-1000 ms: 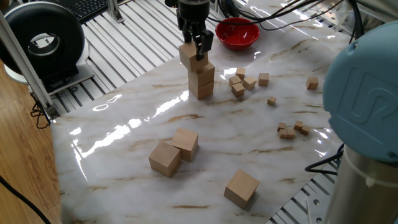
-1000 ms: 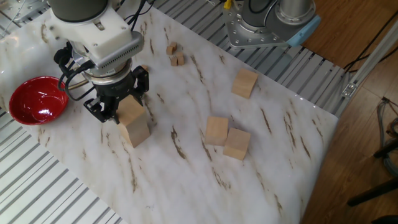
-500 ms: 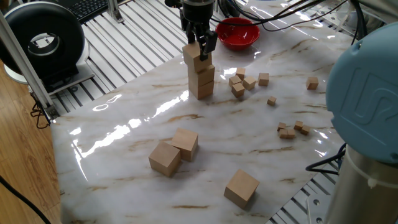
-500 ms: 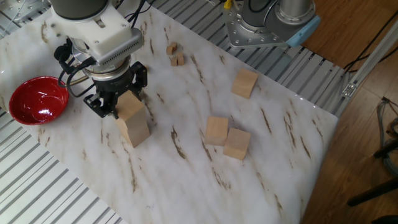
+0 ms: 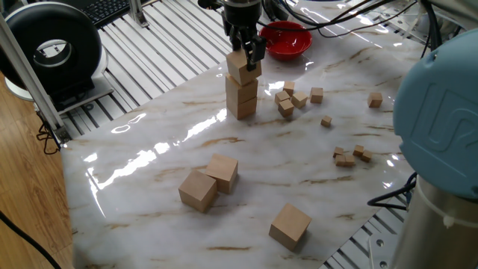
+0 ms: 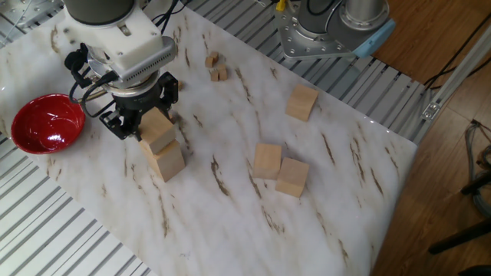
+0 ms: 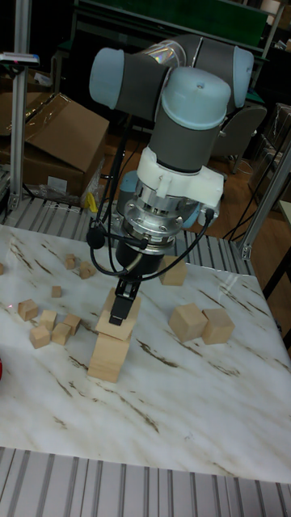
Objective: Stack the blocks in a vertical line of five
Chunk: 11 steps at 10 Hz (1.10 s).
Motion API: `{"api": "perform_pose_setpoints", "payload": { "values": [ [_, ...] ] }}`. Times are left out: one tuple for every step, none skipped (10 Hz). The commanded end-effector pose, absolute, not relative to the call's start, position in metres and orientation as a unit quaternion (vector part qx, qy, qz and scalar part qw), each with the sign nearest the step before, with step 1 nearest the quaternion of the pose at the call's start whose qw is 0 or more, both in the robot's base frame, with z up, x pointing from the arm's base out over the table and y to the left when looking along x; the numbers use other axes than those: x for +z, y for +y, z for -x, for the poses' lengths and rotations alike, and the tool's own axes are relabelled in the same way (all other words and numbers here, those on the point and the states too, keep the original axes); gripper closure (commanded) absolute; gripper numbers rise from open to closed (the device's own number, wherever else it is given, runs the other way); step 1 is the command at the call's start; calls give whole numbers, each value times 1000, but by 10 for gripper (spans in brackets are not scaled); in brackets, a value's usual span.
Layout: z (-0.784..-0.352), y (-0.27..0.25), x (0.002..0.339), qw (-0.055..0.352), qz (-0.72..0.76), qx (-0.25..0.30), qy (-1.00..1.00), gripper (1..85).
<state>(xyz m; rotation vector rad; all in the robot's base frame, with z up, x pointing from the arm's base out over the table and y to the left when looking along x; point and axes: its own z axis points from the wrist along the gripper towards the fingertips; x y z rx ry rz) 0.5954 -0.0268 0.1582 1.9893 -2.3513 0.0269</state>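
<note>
Your single arm [image 7: 174, 105] reaches down from above the table, its wrist pointing almost straight down, the grey and light-blue joints bunched high over the work area in the tall fixed view. The white flange ring [image 6: 126, 47] sits directly above the black gripper [image 5: 244, 56], with dark cables looping off its side. The two fingers hang vertically — the jaws are closed on the top block [image 5: 243, 67], one finger pressed against each opposite face. The fingertips [image 7: 122, 309] reach only partway down that block's sides, so the hand stays above the lower cubes.
</note>
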Motion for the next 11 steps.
{"api": "perform_pose_setpoints", "payload": {
  "values": [
    [-595,-20,159,22,-640,-3,-768,440],
    [-593,-12,159,15,-638,-17,-770,440],
    [-594,-12,159,12,-640,-16,-768,440],
    [-596,-16,159,16,-645,-7,-764,440],
    [-596,-17,159,14,-645,-6,-764,440],
    [-594,-19,158,10,-644,-9,-765,440],
    [-591,-19,156,3,-642,-18,-767,440],
    [-588,-26,155,6,-645,-13,-764,440],
    [-586,-30,155,9,-648,-8,-762,440],
    [-585,-24,156,4,-644,-17,-765,440],
    [-584,-18,157,-3,-645,-26,-764,433]
  ]
}}
